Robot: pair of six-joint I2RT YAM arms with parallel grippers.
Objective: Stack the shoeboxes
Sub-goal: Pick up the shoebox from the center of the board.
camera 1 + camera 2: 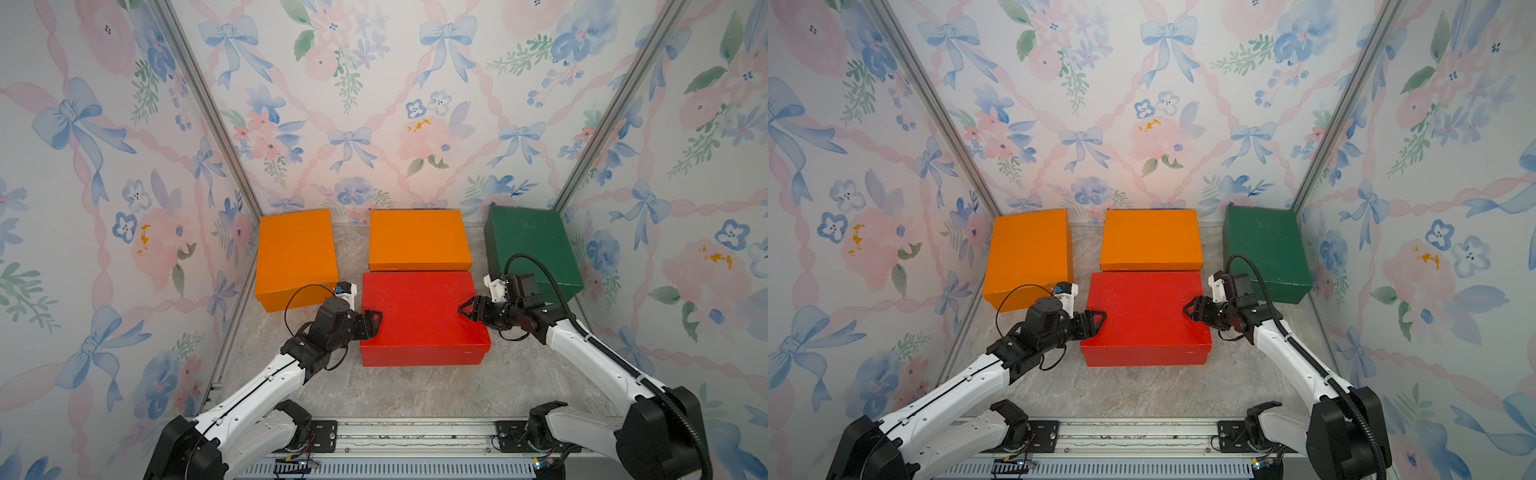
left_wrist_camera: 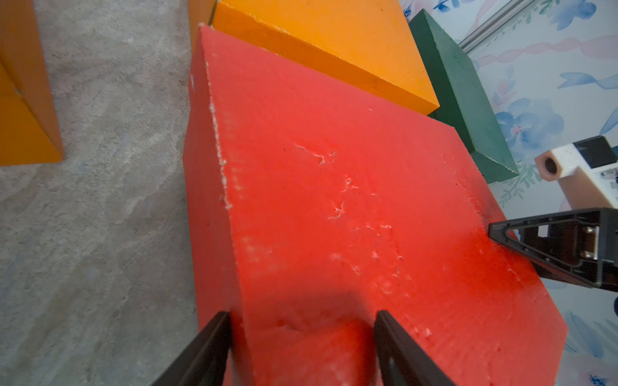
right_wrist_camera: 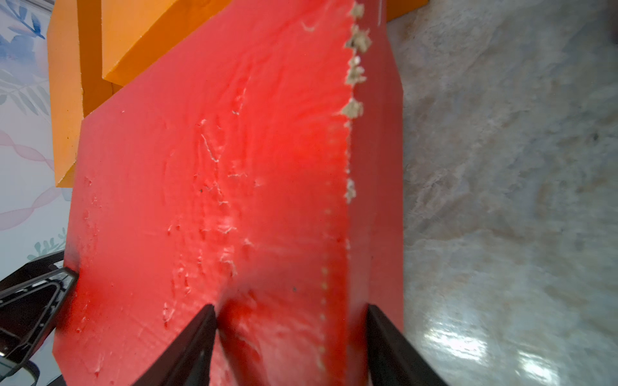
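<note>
Wrist views show your left fingers (image 2: 207, 347) and right fingers (image 3: 194, 344) half-spread astride the ends of the red shoebox (image 2: 334, 200), grip unclear; it sits near-centre on the worktop (image 1: 415, 390). You've stacked nothing yet.

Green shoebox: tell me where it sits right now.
In both top views the green shoebox sits in the back right corner, right of the middle orange shoebox and just behind the right end effector.
</note>
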